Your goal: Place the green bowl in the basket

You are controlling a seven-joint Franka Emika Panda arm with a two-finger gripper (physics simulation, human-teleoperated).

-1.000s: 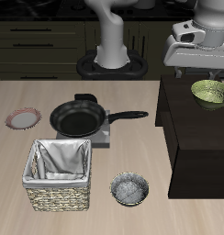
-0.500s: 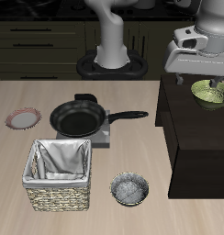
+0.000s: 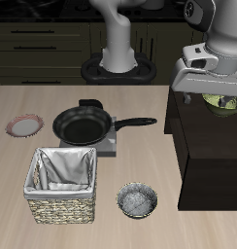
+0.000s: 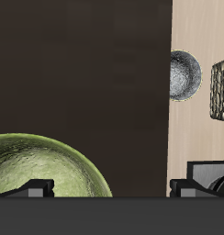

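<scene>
The green bowl [image 3: 227,104] sits on a dark raised block [image 3: 200,146] at the table's side, partly covered by my hand in the exterior view. In the wrist view the green bowl [image 4: 45,167] lies close below me. My gripper [image 3: 220,95] hangs just above the bowl, open and empty. In the wrist view my gripper [image 4: 114,187] stands wide: one fingertip [image 4: 36,187] is over the bowl's inside, the other is past its rim. The wicker basket [image 3: 62,183] with its pale cloth lining stands near the table's front edge, far from the bowl; its edge shows in the wrist view [image 4: 220,89].
A black frying pan [image 3: 84,125] sits on a small stove behind the basket, handle pointing towards the block. A grey-blue speckled bowl [image 3: 137,200] lies beside the basket and shows in the wrist view [image 4: 184,75]. A pink-rimmed plate [image 3: 24,124] lies farther off.
My gripper has come down onto the green bowl, which now shows less in the exterior view. The bowl and everything else have stayed put.
</scene>
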